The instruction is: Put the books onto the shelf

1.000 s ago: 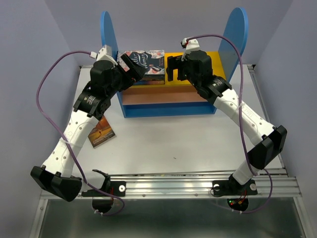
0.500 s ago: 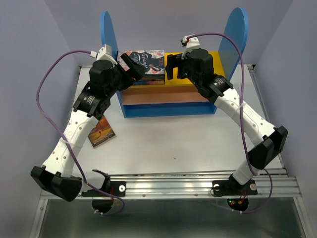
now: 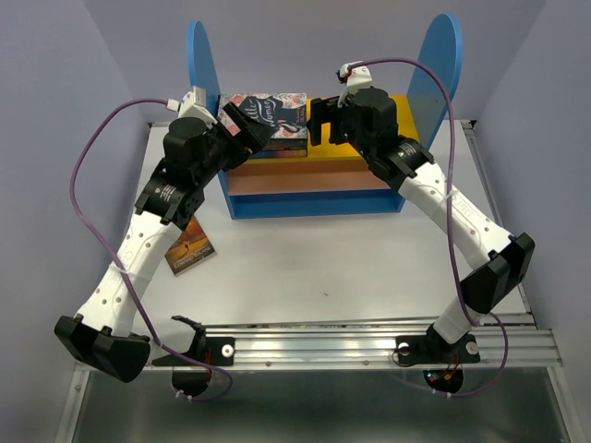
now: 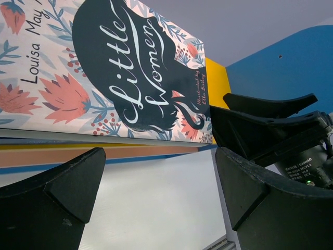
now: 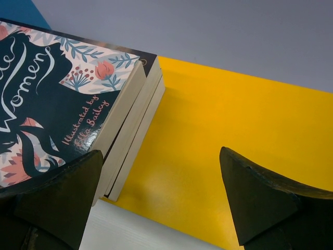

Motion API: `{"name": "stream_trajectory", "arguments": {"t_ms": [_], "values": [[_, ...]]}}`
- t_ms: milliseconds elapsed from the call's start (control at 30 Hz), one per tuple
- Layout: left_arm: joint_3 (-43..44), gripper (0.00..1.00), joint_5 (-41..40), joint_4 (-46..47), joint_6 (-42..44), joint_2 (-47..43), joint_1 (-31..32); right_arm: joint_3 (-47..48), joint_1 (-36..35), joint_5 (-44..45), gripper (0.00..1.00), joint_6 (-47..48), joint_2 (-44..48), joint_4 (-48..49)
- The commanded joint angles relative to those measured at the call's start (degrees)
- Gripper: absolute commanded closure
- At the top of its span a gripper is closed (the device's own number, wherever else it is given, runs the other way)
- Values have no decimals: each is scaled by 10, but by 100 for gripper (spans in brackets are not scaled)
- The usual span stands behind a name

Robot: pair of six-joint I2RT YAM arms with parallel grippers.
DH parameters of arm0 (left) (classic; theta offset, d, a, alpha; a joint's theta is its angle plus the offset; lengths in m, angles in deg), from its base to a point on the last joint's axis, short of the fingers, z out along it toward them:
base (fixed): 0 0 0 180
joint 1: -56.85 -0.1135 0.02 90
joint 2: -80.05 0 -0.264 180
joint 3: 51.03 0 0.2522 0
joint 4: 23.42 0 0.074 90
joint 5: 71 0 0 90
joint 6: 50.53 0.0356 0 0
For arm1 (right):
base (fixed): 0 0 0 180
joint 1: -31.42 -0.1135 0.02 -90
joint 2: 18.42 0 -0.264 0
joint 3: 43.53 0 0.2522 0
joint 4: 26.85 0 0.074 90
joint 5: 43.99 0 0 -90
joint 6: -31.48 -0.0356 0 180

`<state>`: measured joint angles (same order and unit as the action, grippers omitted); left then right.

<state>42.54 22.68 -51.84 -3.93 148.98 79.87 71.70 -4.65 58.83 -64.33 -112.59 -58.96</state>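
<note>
Books lie stacked flat on the left half of the shelf's yellow top board (image 3: 403,118); the top one is "Little Women" (image 3: 275,113), with a dark silhouette and flowers on its cover. My left gripper (image 3: 251,138) stands open at the stack's front-left corner, holding nothing. My right gripper (image 3: 319,126) stands open at the stack's right edge, over the yellow board. In the left wrist view the cover (image 4: 104,67) fills the upper left. The right wrist view shows the stack's page edges (image 5: 127,122) beside the left finger. One more book (image 3: 189,247) with an orange cover lies on the table under the left arm.
The shelf (image 3: 314,205) has two tall blue side panels (image 3: 202,65), a brown middle board (image 3: 305,177) and a blue base. The purple cables loop beside both arms. A metal rail (image 3: 323,346) runs along the near table edge.
The right gripper has edged slightly back and left toward the stack. The left arm has shifted a little, its gripper staying at the stack's corner. Both grippers stay open.
</note>
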Motion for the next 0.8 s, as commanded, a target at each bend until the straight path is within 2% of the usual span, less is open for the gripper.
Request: {"name": "stream_trajectory", "arguments": {"t_ms": [0,767], "values": [[7,1,16,34,3,-6,-4,36,-4,-12,0,0,-10,32],[27,1,-23,18,7,0,-5,63,-4,-62,0,4,-42,33]]}}
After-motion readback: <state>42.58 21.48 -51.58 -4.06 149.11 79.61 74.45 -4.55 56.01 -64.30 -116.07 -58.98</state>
